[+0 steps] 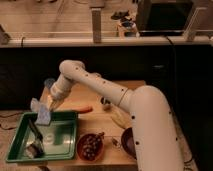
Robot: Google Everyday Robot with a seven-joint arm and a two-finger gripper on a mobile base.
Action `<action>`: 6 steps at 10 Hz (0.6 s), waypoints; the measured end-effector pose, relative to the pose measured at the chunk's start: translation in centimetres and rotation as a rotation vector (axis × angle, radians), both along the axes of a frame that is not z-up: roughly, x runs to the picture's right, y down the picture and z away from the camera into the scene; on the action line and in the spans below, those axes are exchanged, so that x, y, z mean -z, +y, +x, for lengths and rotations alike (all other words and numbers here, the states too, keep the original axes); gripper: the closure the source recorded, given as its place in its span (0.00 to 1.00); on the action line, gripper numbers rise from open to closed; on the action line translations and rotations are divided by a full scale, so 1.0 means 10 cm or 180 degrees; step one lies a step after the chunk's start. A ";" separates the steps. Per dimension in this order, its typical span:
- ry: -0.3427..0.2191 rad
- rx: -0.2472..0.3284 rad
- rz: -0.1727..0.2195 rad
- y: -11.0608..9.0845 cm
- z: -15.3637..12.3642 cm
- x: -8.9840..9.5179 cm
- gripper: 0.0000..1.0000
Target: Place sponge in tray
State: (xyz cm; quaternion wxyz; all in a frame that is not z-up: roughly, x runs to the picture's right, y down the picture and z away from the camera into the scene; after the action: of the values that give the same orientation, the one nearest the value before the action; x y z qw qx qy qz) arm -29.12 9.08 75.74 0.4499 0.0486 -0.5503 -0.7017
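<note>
Sponge (pixel 43 118) first: it is a pale blue block hanging at about 7 o'clock from the gripper (pixel 50 106), just below its tip and touching it, so I read the gripper as clamped on the sponge and carrying it. From my screen the sponge sits over the far edge of the green tray (pixel 64 131), near that tray's 12 o'clock side, and I cannot tell whether its lower edge touches the rim or floats just above it. The white arm (pixel 100 90) sweeps in from the 4 o'clock corner of the view, bends high over the wooden table (pixel 95 122) and drops its wrist toward 9 o'clock. Inside the tray I see a dark brush (pixel 33 131) lying slantwise, a small white item (pixel 48 140) and a greyish lump (pixel 33 149) toward 7 o'clock. An orange stick-shaped thing (pixel 82 109) lies on the table at 3 o'clock from the sponge, just beside the tray's corner. A bowl (pixel 90 146) of dark round pieces stands at the tray's 4 o'clock, touching or nearly touching it.
</note>
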 end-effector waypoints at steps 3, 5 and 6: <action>0.0119 0.0030 -0.0186 0.12 0.16 0.05 1.00; 0.0163 0.0049 -0.0266 0.16 0.18 0.02 1.00; 0.0201 0.0070 -0.0284 0.18 0.17 0.00 1.00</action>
State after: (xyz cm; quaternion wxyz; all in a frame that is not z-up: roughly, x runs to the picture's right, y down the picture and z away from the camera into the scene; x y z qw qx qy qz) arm -27.42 10.85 75.69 0.4611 0.0002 -0.5671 -0.6825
